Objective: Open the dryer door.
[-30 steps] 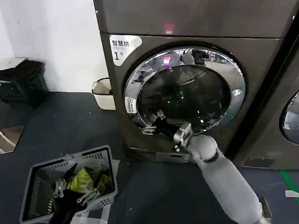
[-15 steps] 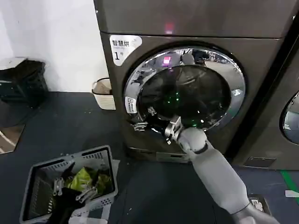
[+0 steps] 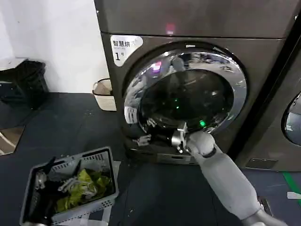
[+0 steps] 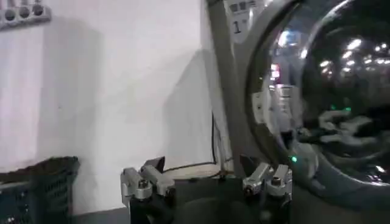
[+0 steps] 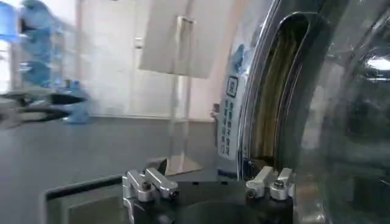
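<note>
Chrome dryer door (image 5: 262, 109) stands ajar.

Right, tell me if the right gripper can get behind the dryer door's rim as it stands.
Probably yes: the dryer door stands slightly ajar, a gap shows behind its chrome rim, and the open right gripper sits beside that edge.

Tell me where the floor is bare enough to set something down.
Bare dark floor lies between the grey plastic laundry basket and the dark metallic dryer. It is crowded at the chrome-rimmed dryer door, where the right gripper works.
</note>
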Action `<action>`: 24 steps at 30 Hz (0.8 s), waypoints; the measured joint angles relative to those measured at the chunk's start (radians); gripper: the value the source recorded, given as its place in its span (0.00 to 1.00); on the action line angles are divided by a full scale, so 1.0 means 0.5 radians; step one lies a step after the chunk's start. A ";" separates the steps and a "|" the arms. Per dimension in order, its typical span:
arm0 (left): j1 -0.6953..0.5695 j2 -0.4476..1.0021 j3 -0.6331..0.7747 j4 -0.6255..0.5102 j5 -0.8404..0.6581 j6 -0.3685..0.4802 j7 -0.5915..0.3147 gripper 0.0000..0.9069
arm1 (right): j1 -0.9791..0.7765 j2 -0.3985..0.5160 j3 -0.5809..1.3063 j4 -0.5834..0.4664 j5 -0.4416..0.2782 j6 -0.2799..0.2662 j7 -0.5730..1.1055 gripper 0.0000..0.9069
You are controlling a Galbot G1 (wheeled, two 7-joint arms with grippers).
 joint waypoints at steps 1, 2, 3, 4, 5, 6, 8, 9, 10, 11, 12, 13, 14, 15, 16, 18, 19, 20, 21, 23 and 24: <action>-0.022 0.026 -0.020 0.022 -0.024 -0.007 0.001 1.00 | -0.021 -0.016 0.009 0.014 0.005 0.031 -0.038 1.00; -0.047 0.056 -0.035 0.052 -0.058 -0.012 -0.002 1.00 | -0.040 -0.032 0.020 0.025 0.009 0.062 -0.074 1.00; -0.072 0.095 -0.041 0.086 -0.092 -0.018 -0.012 1.00 | -0.061 -0.049 0.036 0.037 0.032 0.086 -0.129 1.00; -0.093 0.134 -0.041 0.117 -0.116 -0.022 -0.013 1.00 | -0.085 -0.067 0.054 0.050 0.066 0.103 -0.183 1.00; -0.112 0.179 -0.039 0.149 -0.137 -0.026 -0.016 1.00 | -0.106 -0.081 0.067 0.063 0.086 0.125 -0.215 1.00; -0.134 0.228 -0.035 0.184 -0.173 -0.021 -0.026 1.00 | -0.127 -0.098 0.082 0.076 0.101 0.152 -0.244 1.00; -0.177 0.329 -0.021 0.257 -0.255 -0.010 -0.055 1.00 | -0.169 -0.130 0.107 0.098 0.106 0.181 -0.298 1.00; -0.198 0.374 -0.013 0.291 -0.295 -0.009 -0.062 1.00 | -0.197 -0.150 0.128 0.115 0.107 0.194 -0.345 1.00; -0.221 0.423 0.003 0.326 -0.338 -0.017 -0.063 1.00 | -0.222 -0.165 0.146 0.127 0.106 0.207 -0.378 1.00; -0.245 0.468 0.019 0.360 -0.381 -0.033 -0.064 1.00 | -0.249 -0.180 0.167 0.143 0.107 0.226 -0.418 1.00; -0.274 0.511 0.040 0.391 -0.430 -0.047 -0.063 1.00 | -0.279 -0.193 0.189 0.158 0.112 0.234 -0.460 1.00; -0.306 0.558 0.068 0.436 -0.494 -0.059 -0.063 1.00 | -0.308 -0.204 0.208 0.172 0.113 0.235 -0.508 1.00; -0.337 0.598 0.096 0.472 -0.548 -0.065 -0.061 1.00 | -0.335 -0.215 0.232 0.185 0.120 0.241 -0.572 1.00; -0.372 0.639 0.126 0.514 -0.609 -0.068 -0.055 1.00 | -0.364 -0.229 0.257 0.196 0.132 0.259 -0.643 1.00; -0.412 0.683 0.157 0.558 -0.661 -0.072 -0.051 1.00 | -0.391 -0.244 0.285 0.206 0.142 0.275 -0.711 1.00; -0.504 0.776 0.225 0.656 -0.787 -0.103 -0.037 1.00 | -0.446 -0.274 0.336 0.230 0.150 0.303 -0.820 1.00; -0.553 0.822 0.263 0.704 -0.834 -0.120 -0.022 1.00 | -0.472 -0.289 0.358 0.241 0.152 0.325 -0.860 1.00; -0.610 0.870 0.308 0.760 -0.894 -0.148 -0.002 1.00 | -0.500 -0.305 0.381 0.251 0.157 0.336 -0.896 1.00; -0.666 0.916 0.350 0.813 -0.947 -0.163 0.012 1.00 | -0.525 -0.318 0.407 0.259 0.167 0.343 -0.919 1.00; -0.781 1.001 0.437 0.905 -1.037 -0.185 0.051 1.00 | -0.580 -0.342 0.459 0.283 0.184 0.368 -0.938 1.00; -0.845 1.047 0.488 0.953 -1.065 -0.202 0.093 1.00 | -0.607 -0.353 0.486 0.294 0.201 0.384 -0.941 1.00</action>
